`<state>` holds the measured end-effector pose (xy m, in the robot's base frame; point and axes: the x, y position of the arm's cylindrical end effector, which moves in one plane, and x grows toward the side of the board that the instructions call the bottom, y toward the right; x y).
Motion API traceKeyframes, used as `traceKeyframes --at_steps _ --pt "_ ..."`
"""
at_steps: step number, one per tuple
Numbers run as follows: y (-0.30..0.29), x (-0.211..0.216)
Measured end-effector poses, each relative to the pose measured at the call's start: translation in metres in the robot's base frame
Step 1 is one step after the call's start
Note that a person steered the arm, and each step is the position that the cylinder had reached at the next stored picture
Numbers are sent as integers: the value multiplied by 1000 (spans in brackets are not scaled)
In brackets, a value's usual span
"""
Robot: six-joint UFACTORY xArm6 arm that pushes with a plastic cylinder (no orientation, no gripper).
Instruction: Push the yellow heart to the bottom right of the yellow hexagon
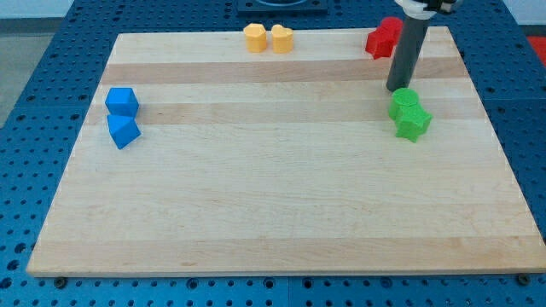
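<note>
- My tip [397,88] rests on the wooden board [281,213] at the far right, touching or just short of the top of the two green blocks [409,112], whose shapes are hard to make out.
- There is no gripper on this arm; the dark rod ends in a plain tip and carries nothing.
- The yellow heart [281,39] sits at the far edge of the board, just right of centre-left, touching or nearly touching the yellow hexagon [255,37] on that block's right side.
- The heart appears level with the hexagon, not nearer to the camera than it, so by my reading the bottom-right placement is not yet reached.
- My tip is well apart from both yellow blocks, off to their right, with bare board between.
- What looks left to do: bring the tip round to the heart's far side and nudge it nearward a little, keeping it to the hexagon's right.
- The red blocks [383,38] lie at the far right edge, partly hidden behind the rod.
- A blue cube [122,101] and a second blue block [124,130] sit together near the left edge, clear of the action.
</note>
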<state>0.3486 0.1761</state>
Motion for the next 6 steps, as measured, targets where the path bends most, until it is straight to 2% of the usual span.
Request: traceKeyframes --at_steps 1,3,5,6 --pt "50 12" --pt "62 37" --pt "-29 8" --pt "-50 -31"
